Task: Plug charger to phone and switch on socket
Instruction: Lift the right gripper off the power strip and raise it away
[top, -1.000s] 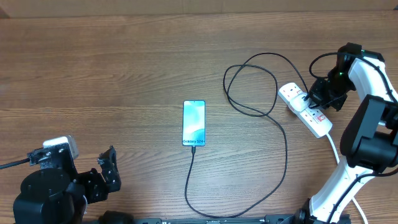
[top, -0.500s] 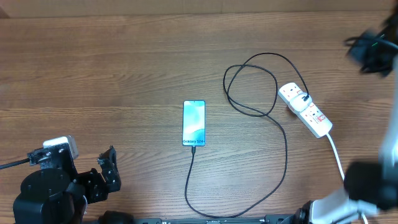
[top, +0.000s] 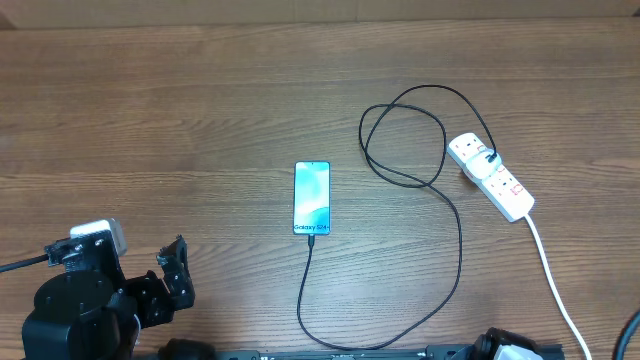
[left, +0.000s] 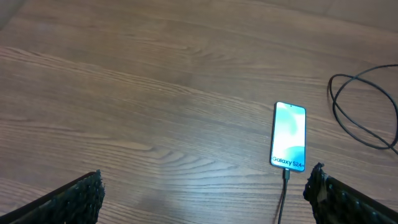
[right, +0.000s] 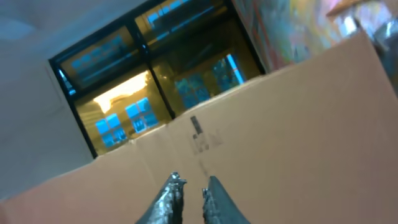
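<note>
The right gripper (right: 193, 198) points up and away from the work. Its two dark fingers are all but together, with only a sliver between them and nothing held. Beyond them are a brown cardboard panel (right: 280, 124) and a lit window (right: 155, 81), and the overhead view shows none of this gripper over the table. The left gripper (left: 205, 177) is held raised at the near left with its jaws spread wide and empty.

Ahead and to the right of the left gripper lies the slim rectangular smartphone with a pale blue screen (top: 312, 197), its long axis running away from the robot. The thin black charger cable (top: 458, 235) meets the phone's near edge and looks plugged in. It then loops right and coils up to the white elongated power strip (top: 490, 178).

The strip lies at the far right of the wooden table (top: 150, 120), angled from far-left to near-right, and its small red switches are too small to read. Any press on a switch falls to the right arm, since the strip is on its side and well apart from the left gripper.
</note>
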